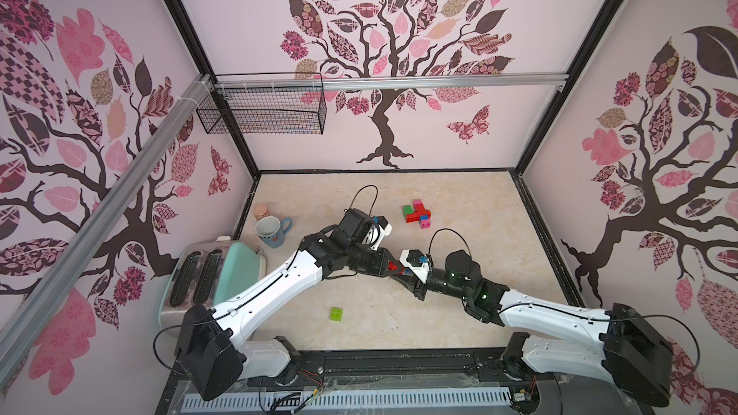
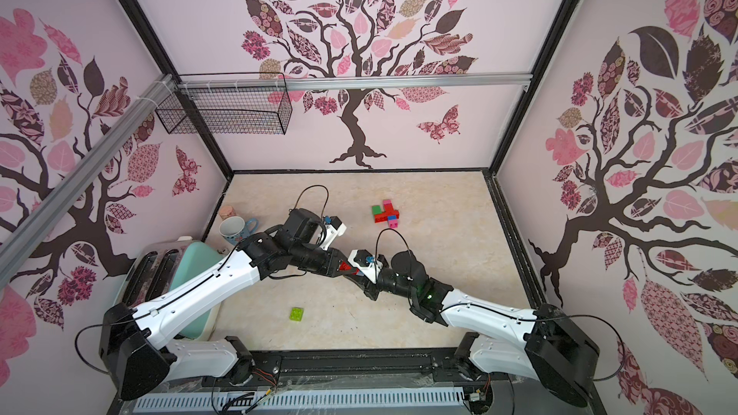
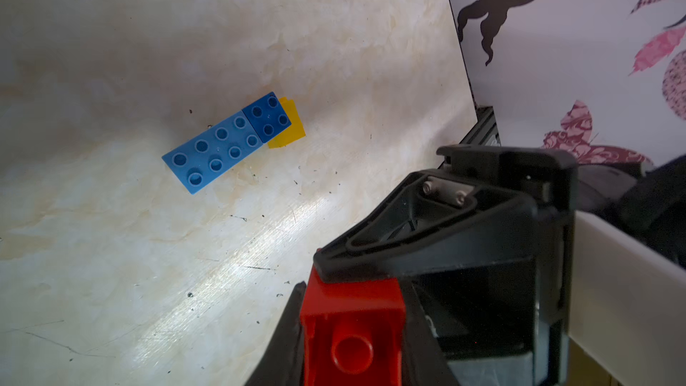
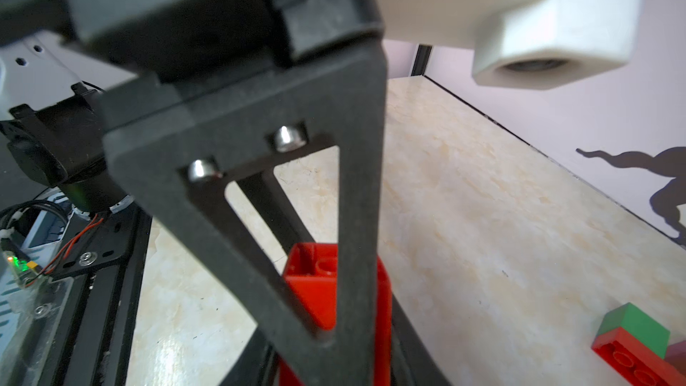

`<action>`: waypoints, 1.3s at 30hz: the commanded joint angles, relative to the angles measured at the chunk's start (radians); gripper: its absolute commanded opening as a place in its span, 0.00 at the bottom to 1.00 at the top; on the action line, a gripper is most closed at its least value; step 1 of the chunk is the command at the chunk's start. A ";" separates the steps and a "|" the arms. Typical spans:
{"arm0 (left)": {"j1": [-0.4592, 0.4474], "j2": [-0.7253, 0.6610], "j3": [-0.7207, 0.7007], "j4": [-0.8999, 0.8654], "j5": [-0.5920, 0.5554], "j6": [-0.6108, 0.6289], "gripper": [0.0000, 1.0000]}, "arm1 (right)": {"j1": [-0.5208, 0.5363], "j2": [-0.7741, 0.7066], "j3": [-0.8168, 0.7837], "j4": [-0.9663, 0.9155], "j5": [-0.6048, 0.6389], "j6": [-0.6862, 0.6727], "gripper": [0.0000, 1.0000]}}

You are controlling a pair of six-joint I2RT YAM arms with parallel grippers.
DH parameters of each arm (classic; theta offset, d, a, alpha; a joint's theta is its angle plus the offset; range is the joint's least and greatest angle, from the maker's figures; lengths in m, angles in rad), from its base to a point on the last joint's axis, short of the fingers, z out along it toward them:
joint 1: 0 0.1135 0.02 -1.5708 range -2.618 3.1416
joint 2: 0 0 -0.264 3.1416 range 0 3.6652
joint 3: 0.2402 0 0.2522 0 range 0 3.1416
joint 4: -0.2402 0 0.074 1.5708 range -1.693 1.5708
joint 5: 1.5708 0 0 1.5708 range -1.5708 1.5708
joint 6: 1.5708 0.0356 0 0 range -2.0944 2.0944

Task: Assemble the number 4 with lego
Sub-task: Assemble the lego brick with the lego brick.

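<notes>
- The left gripper (image 1: pixel 390 269) and right gripper (image 1: pixel 404 273) meet above the middle of the table (image 1: pixel 459 313), both sets of jaws clamped on one red brick (image 1: pixel 393 266).
- A joined cluster (image 1: pixel 417 213) of red, green and pink bricks lies near the far edge.
- A lime brick (image 1: pixel 336 313) lies near the front edge.

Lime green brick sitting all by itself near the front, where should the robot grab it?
By two opposite flat side walls, coming straight down from above. The lime brick lies flat on the table, studs up, with nothing touching it, so every side is free to reach.
</notes>
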 commanded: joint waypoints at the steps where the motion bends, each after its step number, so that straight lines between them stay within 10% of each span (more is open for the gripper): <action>1: 0.009 -0.011 0.047 0.015 0.020 0.025 0.00 | -0.016 -0.029 -0.005 0.177 -0.034 0.066 0.30; 6: 0.172 -0.066 0.021 0.267 0.268 -0.155 0.00 | -0.141 -0.040 -0.062 0.490 -0.161 0.281 0.62; 16: 0.252 -0.002 0.099 0.544 0.556 -0.438 0.00 | -0.156 0.076 -0.003 0.866 -0.077 0.270 0.78; 26: 0.255 -0.013 0.080 0.609 0.608 -0.530 0.00 | -0.155 0.102 0.092 0.738 -0.147 0.203 0.75; 39: 0.254 -0.016 0.056 0.610 0.610 -0.528 0.00 | -0.155 0.107 0.125 0.645 -0.199 0.208 0.44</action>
